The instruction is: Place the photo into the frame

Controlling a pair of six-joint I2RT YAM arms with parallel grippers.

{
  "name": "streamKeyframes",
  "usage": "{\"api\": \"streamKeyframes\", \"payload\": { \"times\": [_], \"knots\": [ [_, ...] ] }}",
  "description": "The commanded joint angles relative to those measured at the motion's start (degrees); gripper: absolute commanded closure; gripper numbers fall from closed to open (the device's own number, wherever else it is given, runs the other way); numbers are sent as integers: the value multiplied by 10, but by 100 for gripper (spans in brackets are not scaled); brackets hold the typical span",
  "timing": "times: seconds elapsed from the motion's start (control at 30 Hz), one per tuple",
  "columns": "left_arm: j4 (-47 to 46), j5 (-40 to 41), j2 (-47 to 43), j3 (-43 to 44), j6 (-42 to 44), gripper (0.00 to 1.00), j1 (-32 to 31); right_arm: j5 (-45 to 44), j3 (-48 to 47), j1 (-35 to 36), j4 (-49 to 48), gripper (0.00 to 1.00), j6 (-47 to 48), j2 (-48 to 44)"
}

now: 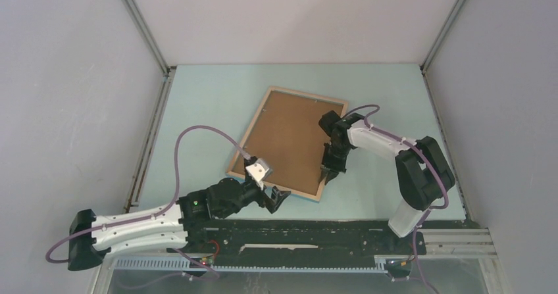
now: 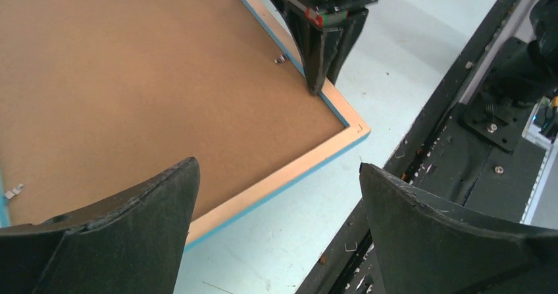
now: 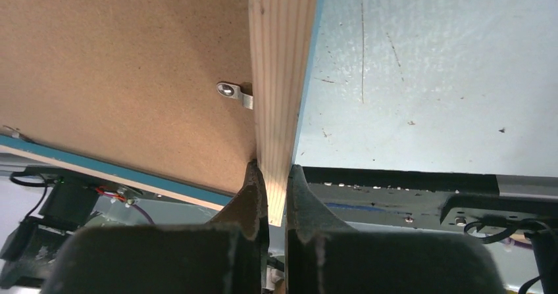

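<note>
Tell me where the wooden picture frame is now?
From above, the thin light-wood rectangular picture frame lies back-up, central on the pale blue table. The right tool pinches its right rail; the open left tool hovers by its near edge.

The frame (image 1: 306,95) lies back up, its front face hidden against the table (image 1: 210,103); its brown backing board (image 1: 289,136) covers whatever's beneath.

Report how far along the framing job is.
Done: nothing visible; the frame lies face down with the backing board in it. In hand: the right gripper is shut on the frame's side rail; the left gripper hangs open. Left: the photo, not in view, must go in.
</note>
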State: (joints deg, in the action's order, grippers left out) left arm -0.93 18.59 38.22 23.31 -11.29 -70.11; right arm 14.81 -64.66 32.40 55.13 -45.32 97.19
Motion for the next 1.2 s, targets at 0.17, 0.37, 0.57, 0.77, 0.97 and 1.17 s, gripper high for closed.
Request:
{"api": "streamKeyframes", "payload": {
  "times": [0.17,0.37,0.57,0.77,0.97,1.17],
  "knots": [
    [-105,-61,73,-20,90,7,-6,51,-41,-39,26,100,10,-38],
    [-168,-47,148,-32,188,2,-57,71,-43,-57,43,100,24,-37],
    [-265,54,270,-21,299,0,-130,85,-46,-78,64,100,41,-27],
    [-362,213,400,25,428,2,-186,97,-55,-83,70,100,48,-20],
    [-398,256,480,70,487,4,-190,109,-55,-86,71,100,51,-18],
    [-407,315,541,119,520,13,-189,109,-54,-92,79,100,58,-23]
  ]
}}
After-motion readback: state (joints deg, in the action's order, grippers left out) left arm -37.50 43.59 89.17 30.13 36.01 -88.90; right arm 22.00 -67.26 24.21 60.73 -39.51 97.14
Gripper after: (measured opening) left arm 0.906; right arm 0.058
